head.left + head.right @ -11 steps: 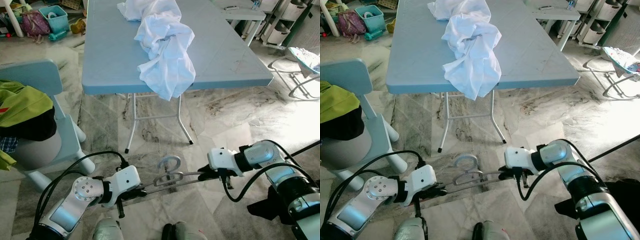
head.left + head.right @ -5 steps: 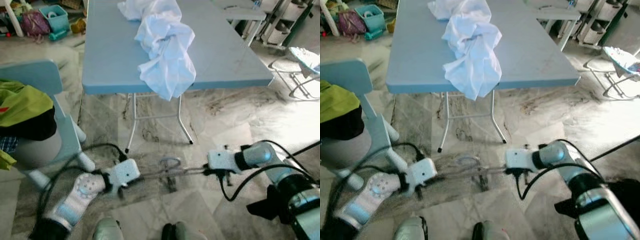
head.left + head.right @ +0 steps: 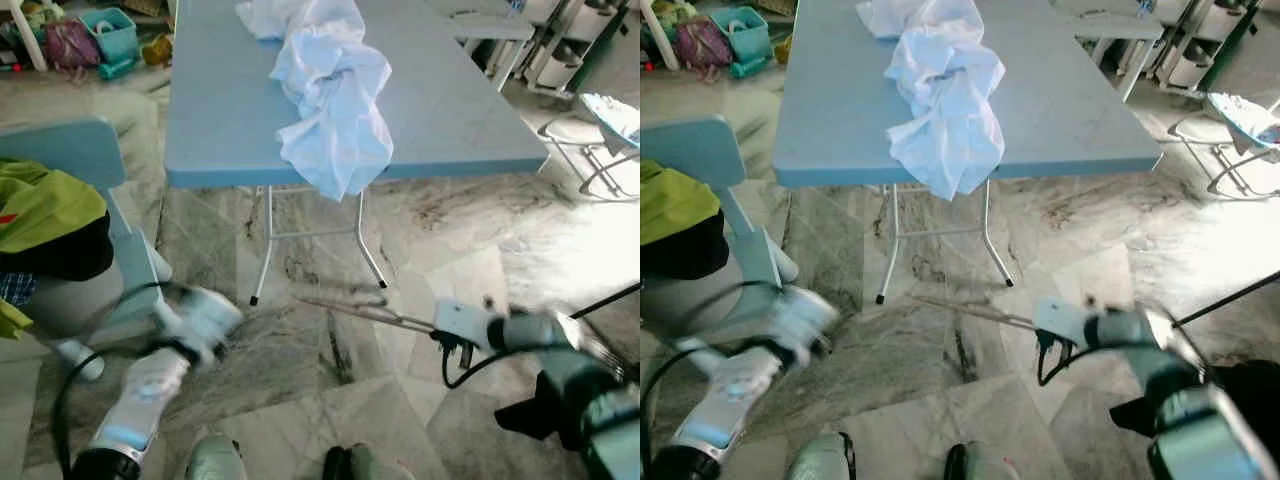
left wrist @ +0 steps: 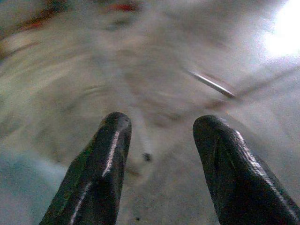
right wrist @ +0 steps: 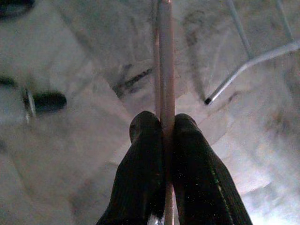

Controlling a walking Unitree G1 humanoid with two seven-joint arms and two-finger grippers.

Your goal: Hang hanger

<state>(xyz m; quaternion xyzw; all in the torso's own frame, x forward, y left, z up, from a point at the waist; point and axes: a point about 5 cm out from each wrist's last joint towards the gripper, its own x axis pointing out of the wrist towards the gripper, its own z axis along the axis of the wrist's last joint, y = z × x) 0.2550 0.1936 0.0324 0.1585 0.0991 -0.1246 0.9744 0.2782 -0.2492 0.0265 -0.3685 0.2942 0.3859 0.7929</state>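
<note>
A: While nothing here offers a rail, the long blue folding table (image 3: 450, 110) with crumpled white cloth (image 3: 335, 100) stands ahead; why is the hanger low?

B: Carried for hanging, I judge. Right gripper (image 5: 161, 140) pinched tight on the thin pale metal hanger (image 3: 355, 308), over marble floor. Left gripper (image 4: 161, 154) spread wide, empty. Hanger blurred, slender

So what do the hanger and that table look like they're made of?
The hanger, pinched between the right gripper's fingers, looks like thin metal rod with a pale, faintly pinkish finish, though blur leaves this open. The table seems to have a matte blue moulded-plastic top on thin white metal tube legs.
</note>
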